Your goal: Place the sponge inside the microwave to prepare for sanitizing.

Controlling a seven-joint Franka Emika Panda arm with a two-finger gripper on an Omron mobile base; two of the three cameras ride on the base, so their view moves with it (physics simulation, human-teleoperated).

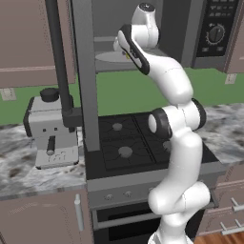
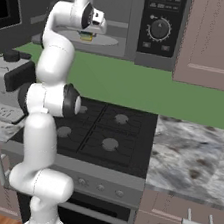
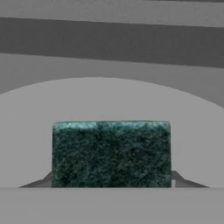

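Sponge (image 3: 111,154) between jaws, over turntable (image 3: 35,131)

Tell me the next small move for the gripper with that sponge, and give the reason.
Probably open a little wider and draw straight back out of the microwave. The hand view shows the sponge, green side toward the camera, over the pale turntable, and the right base view shows it low above that plate under the gripper. Whether it already rests there I cannot tell, so release gently first.
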